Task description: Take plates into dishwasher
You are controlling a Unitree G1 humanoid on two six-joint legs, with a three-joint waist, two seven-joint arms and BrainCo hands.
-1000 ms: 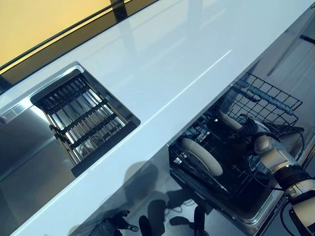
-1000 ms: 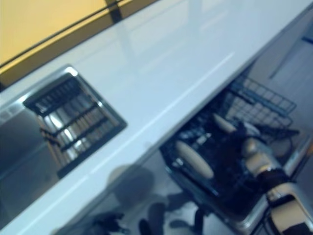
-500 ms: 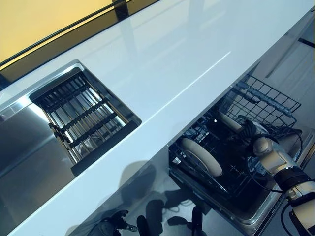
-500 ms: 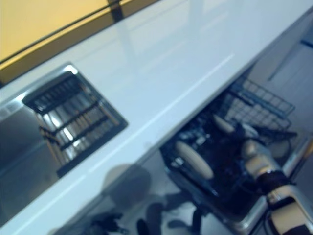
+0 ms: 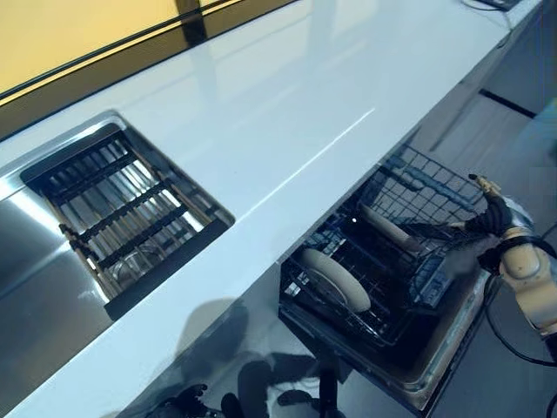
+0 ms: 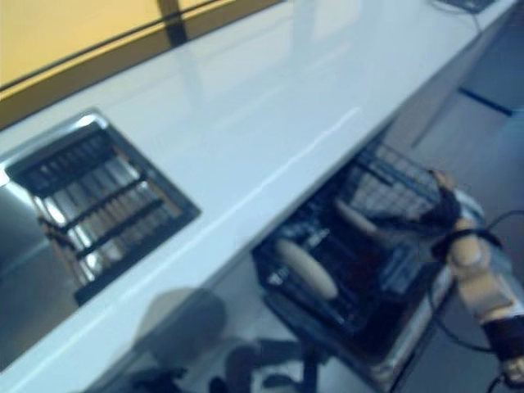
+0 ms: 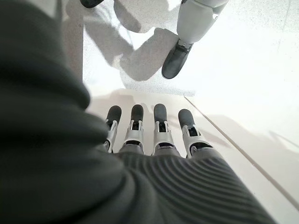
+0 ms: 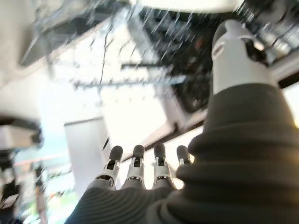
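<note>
The dishwasher's lower wire rack [image 5: 435, 187] is pulled out under the white counter. A cream plate [image 5: 335, 279] stands on edge in the rack's front part. A second cream plate [image 5: 389, 231] stands further back in it. My right hand [image 5: 494, 218] is at the rack's right edge, outside and above it, with fingers [image 8: 135, 163] straight and holding nothing. My left hand [image 5: 181, 406] hangs low by the cabinet front; its fingers [image 7: 159, 130] are straight over the floor and empty.
The white counter [image 5: 287, 96] runs above the dishwasher. A steel sink [image 5: 35, 287] with a dark slatted drainer [image 5: 122, 209] is set in it at the left. The open dishwasher door [image 5: 439, 348] lies under the rack.
My right hand has pulled out of the rack, away from the rear plate, to the rack's right edge. The camera has shifted, so the whole scene sits further left.
</note>
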